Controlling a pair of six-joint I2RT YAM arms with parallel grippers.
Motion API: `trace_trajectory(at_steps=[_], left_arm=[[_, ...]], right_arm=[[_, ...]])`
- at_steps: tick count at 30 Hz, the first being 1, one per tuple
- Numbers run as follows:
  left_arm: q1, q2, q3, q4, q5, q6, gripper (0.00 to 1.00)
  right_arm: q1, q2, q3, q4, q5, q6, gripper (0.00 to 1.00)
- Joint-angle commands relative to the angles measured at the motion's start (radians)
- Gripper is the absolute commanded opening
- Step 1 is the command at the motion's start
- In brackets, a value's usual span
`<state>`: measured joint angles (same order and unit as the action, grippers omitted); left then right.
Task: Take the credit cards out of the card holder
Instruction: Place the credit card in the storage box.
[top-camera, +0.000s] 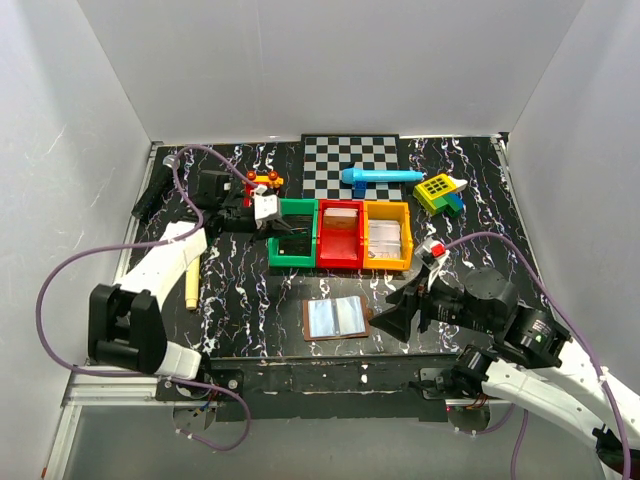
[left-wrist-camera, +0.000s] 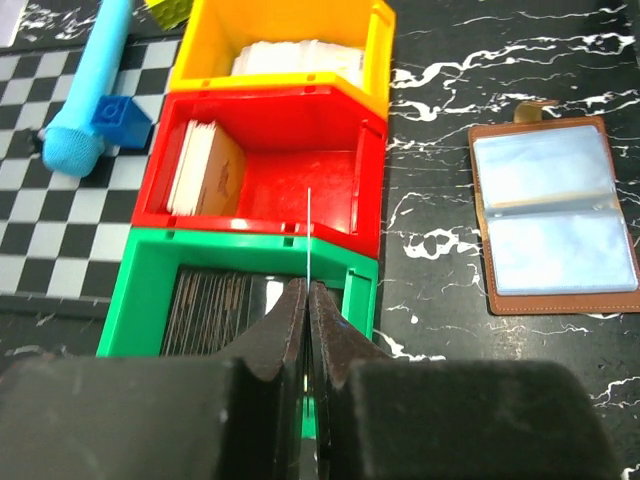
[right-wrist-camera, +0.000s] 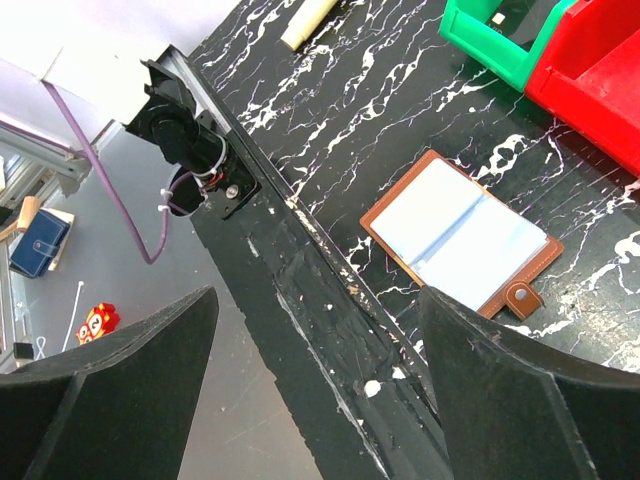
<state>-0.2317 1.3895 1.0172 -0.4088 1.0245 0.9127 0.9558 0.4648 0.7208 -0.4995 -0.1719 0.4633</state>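
Observation:
The card holder (top-camera: 337, 318) lies open and flat near the table's front edge, brown with pale blue-grey inner panels; it also shows in the left wrist view (left-wrist-camera: 555, 215) and the right wrist view (right-wrist-camera: 460, 235). My left gripper (top-camera: 268, 222) (left-wrist-camera: 308, 290) is shut on a thin card (left-wrist-camera: 310, 230), seen edge-on, above the green bin (top-camera: 275, 250). Dark cards (left-wrist-camera: 210, 310) stand in that bin. My right gripper (top-camera: 398, 318) (right-wrist-camera: 315, 300) is open and empty, just right of the card holder, over the table's front edge.
A red bin (top-camera: 340, 262) holds brownish cards (left-wrist-camera: 205, 170), and a yellow bin (top-camera: 388, 265) holds white cards (left-wrist-camera: 300, 60). Behind them are a checkered mat (top-camera: 350, 160), a blue toy (top-camera: 380, 177) and a yellow-green block toy (top-camera: 440, 192). A cream stick (top-camera: 190, 285) lies left.

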Motion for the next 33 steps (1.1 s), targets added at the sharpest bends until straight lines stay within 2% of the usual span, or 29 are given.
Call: trace_trajectory(at_steps=[1,18,33], left_arm=[[0.003,0.088,0.09,-0.116,0.155,0.144,0.0],[0.023,0.27,0.13,-0.11,0.108,0.221,0.0],[0.023,0.353,0.135,-0.108,0.054,0.242,0.0]], right_arm=[[0.001,-0.012,-0.014,0.044,-0.015,-0.012,0.89],[0.001,0.034,-0.018,0.041,-0.021,-0.014,0.9],[0.001,0.043,-0.032,0.05,-0.017,-0.02,0.91]])
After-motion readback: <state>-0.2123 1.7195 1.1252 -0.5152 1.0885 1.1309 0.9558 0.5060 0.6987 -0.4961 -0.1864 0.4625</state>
